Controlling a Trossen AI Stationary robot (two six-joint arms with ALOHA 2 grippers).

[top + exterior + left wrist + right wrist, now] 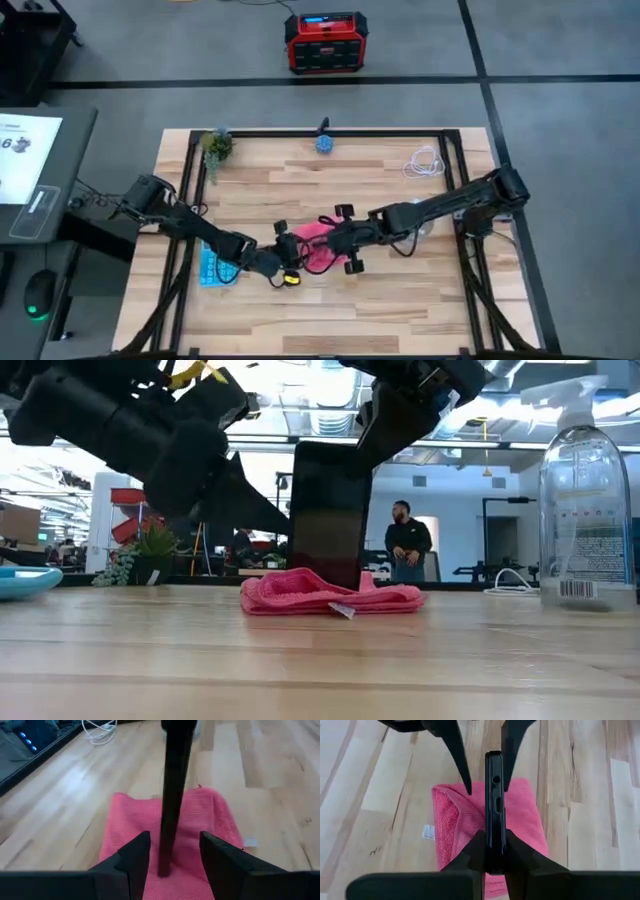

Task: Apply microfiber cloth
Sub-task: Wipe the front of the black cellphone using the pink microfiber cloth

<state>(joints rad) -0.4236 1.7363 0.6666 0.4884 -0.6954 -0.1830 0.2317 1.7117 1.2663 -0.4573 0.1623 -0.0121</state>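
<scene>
The pink-red microfiber cloth (330, 594) lies bunched flat on the wooden table (400, 290) near its middle. A black phone (329, 510) stands upright over it with my right gripper (495, 840) shut on it. The phone's lower end reaches down to the cloth; whether it touches I cannot tell. My left gripper (172, 852) comes in low from the table's left. It is open, with one finger on each side of the phone and a gap on both sides. My right gripper pinches the phone's two flat faces (495, 832) between its two fingers, at the phone's upper end (345, 455). It comes slanting down from the table's right. The phone hangs upright below the fingers, its lower end (164, 867) at the cloth.
A light blue calculator (212, 266) lies at the left under my left arm. A clear spray bottle (585, 510) stands to the right. A white cable (426, 162), a small plant (216, 146) and a blue object (325, 143) sit along the far edge.
</scene>
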